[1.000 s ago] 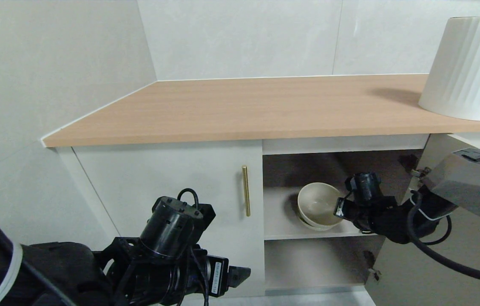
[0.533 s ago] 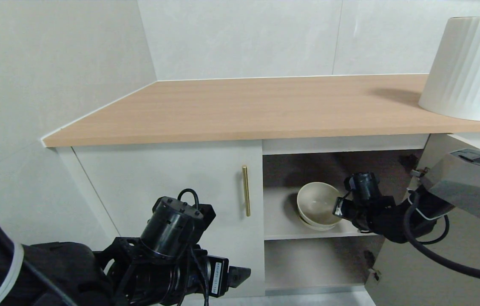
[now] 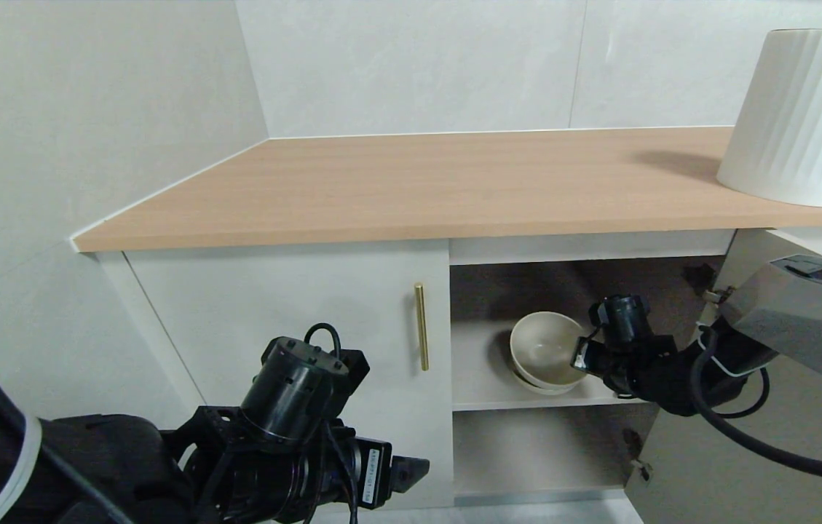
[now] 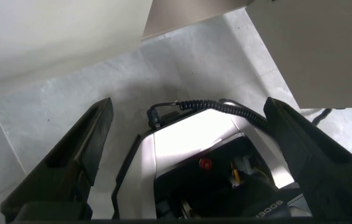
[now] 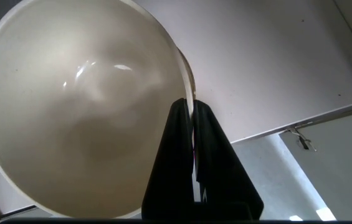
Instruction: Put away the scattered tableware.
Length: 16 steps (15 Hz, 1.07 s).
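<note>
One closed door [image 3: 236, 306] beside bowl [image 3: 543, 351]

No print can be read: a white label [image 3: 370, 468] just behind the left gripper [image 4: 188, 102] and a smaller tag [image 3: 579, 362] behind the right gripper [image 5: 191, 107] are too small to tell.

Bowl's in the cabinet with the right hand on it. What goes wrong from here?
1. The right hand pinches only the rim of the tilted cream round bowl. Released like this, it may rock or slide off what looks like a second dish beneath.
2. Backing out, the arm could snag the cabinet door hinge.
</note>
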Tool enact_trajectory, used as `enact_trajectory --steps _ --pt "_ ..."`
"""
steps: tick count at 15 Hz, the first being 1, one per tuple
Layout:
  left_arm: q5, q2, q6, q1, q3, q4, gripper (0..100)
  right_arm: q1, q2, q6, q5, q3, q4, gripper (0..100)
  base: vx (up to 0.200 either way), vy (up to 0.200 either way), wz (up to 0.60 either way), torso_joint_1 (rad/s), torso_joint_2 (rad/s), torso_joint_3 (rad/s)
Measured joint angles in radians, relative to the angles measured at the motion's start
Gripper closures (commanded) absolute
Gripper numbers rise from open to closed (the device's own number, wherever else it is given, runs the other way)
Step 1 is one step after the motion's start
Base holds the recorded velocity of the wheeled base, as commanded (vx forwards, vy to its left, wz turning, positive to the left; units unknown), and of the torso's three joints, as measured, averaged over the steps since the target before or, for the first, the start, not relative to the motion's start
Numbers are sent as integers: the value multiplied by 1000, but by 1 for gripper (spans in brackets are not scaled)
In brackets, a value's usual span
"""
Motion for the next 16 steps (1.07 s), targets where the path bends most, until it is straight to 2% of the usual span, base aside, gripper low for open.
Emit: enact_trajectory --steps 10,13,16 --pt "4 -2 0 0 0 0 0 0 -1 0 0 4 0 0 0 0 0 0 0 0" --pt "52 -14 2 11 -8 -1 0 0 -23 -2 1 16 7 0 0 0 0 0 0 0" --pt "105 -54 39 25 -4 2 0 1 -117 -44 22 83 13 0 0 0 0 0 0 0"
